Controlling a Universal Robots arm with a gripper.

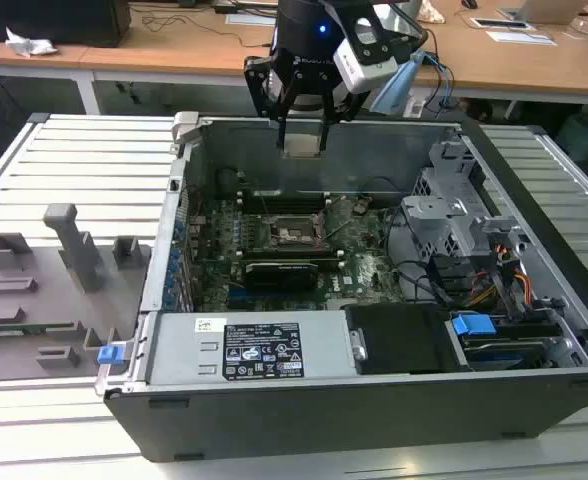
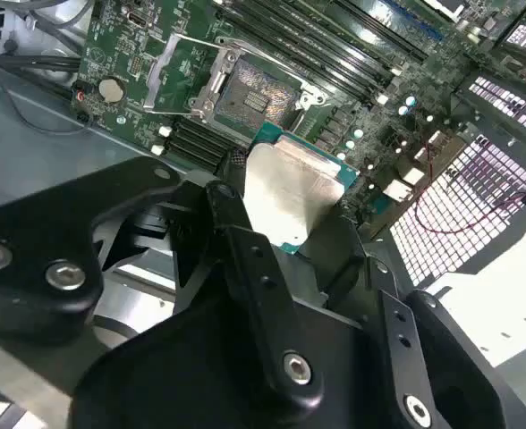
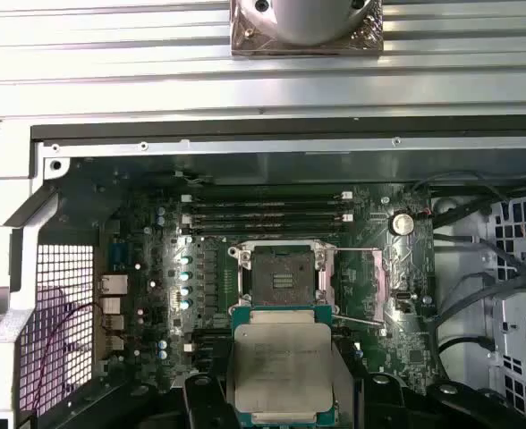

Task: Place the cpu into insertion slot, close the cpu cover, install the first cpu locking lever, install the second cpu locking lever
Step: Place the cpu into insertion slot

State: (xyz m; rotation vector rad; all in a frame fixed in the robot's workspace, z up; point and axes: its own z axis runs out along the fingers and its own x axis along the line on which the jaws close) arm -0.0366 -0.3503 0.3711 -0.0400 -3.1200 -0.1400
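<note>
table left edge: grey parts holder | centre: open computer case, green circuit board on its floor, insertion slot exposed, cpu cover lying open just beside it | above case's far wall: pincer clamped on cpu, held in the air, apart from the slot | case's right side: metal drive cage
</note>
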